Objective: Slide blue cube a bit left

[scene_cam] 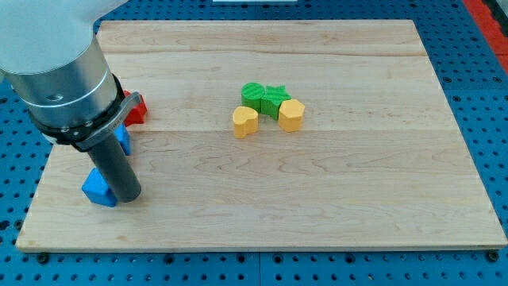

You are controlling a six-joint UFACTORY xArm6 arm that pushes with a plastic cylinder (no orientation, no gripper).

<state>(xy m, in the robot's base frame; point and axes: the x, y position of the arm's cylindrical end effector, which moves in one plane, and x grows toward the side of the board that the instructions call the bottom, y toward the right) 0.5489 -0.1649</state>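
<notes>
One camera looks down at a slant on the whole wooden board (317,214) from fairly near

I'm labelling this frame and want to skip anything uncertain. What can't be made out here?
- My tip: visible in the camera view; the rod seems to end beside the blue block, contact unclear.
- Blue block's shape: partly covered by the rod.
- Second blue piece and red block: mostly hidden by the arm.
- Green blocks between the yellow blocks: too packed to tell whether they touch.
</notes>
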